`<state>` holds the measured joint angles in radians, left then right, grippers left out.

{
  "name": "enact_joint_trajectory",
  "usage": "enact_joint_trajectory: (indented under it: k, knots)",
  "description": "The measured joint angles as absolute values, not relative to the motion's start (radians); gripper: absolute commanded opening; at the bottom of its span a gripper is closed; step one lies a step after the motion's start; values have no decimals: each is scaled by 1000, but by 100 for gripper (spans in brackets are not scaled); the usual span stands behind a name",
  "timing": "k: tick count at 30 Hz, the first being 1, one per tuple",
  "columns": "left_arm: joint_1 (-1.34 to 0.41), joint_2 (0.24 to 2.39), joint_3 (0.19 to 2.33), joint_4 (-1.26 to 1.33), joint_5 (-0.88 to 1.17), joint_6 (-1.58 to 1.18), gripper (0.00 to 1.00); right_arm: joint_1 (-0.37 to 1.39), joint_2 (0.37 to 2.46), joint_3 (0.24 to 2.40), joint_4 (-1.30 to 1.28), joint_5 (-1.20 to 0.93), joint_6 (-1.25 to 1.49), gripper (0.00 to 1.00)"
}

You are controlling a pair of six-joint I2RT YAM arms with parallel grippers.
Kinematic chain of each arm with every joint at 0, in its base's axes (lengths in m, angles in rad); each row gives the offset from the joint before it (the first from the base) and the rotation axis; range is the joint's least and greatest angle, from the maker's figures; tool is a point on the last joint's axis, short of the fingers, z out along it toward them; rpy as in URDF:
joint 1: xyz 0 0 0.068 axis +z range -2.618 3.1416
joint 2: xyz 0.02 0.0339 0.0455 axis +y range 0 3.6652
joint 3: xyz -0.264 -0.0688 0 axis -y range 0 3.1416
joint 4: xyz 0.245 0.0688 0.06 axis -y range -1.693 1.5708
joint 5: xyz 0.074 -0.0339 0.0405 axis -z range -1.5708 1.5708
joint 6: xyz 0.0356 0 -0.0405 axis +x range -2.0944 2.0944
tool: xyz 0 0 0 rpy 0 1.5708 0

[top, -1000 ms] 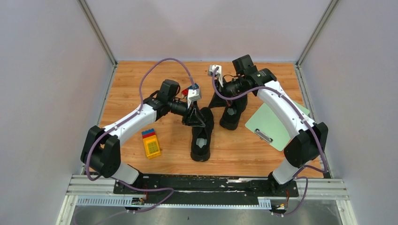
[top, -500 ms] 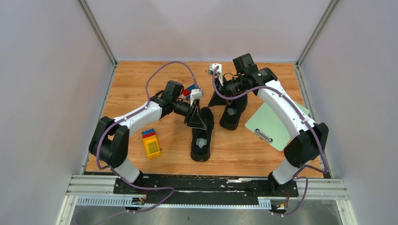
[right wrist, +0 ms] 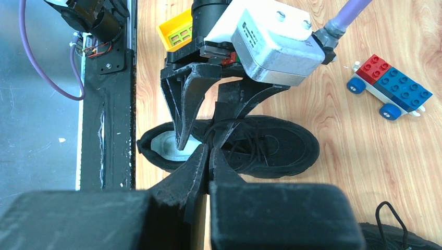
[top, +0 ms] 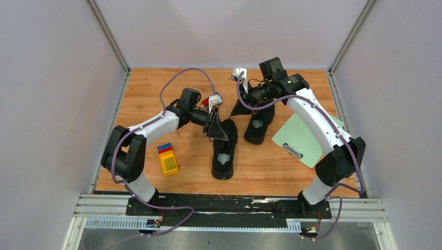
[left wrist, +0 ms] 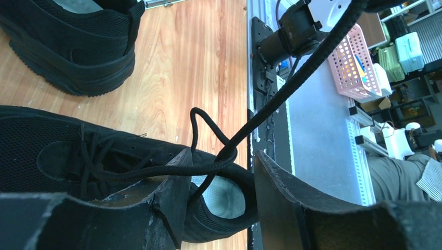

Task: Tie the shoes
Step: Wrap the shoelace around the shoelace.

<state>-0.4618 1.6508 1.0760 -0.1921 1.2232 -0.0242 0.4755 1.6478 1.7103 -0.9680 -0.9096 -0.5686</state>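
Two black shoes lie mid-table: the near shoe (top: pixel 223 151) with its pale insole showing, and the far shoe (top: pixel 259 122) to its right. My left gripper (top: pixel 217 128) hovers over the near shoe's laces, open. In the left wrist view (left wrist: pixel 221 195) a black lace (left wrist: pixel 245 133) runs taut between the open jaws, crosses itself and drapes over the left finger (left wrist: pixel 174 192). My right gripper (top: pixel 238 108) is shut; in the right wrist view (right wrist: pixel 209 155) its tips pinch a lace just above the near shoe (right wrist: pixel 260 146).
A yellow block (top: pixel 168 160) lies left of the near shoe. A red and blue toy car (right wrist: pixel 388 88) sits behind the left gripper. A green clipboard (top: pixel 305 136) lies at the right. The black base rail (top: pixel 229 204) runs along the near edge.
The left arm's shoulder and elbow have swung right and the wrist has rolled, with its gripper staying over the near shoe's laces. The right arm has barely moved.
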Motion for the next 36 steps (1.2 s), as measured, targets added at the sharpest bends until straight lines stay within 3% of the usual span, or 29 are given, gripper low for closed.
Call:
enact_joint_trajectory:
  k: [10,15,19,23,29,36]
  knots:
    - [-400,1651,1076,-85,1249,-163,55,476,1625,1705,-968,-906,-575,0]
    - [-373,1657,1076,1,1252,-255,50,476,1608,1697,-967,-906,-581,0]
    - [-372,1674,1076,67,1256,-324,38,476,1602,1682,-967,-906,-583,0]
    - [-372,1686,1076,94,1262,-347,17,476,1595,1664,-968,-905,-586,0]
    - [-372,1686,1086,-24,1262,-228,0,481,1557,1622,-967,-907,-585,0]
    - [-373,1680,1100,-173,1243,-60,0,521,1536,1549,-966,-911,-585,1]
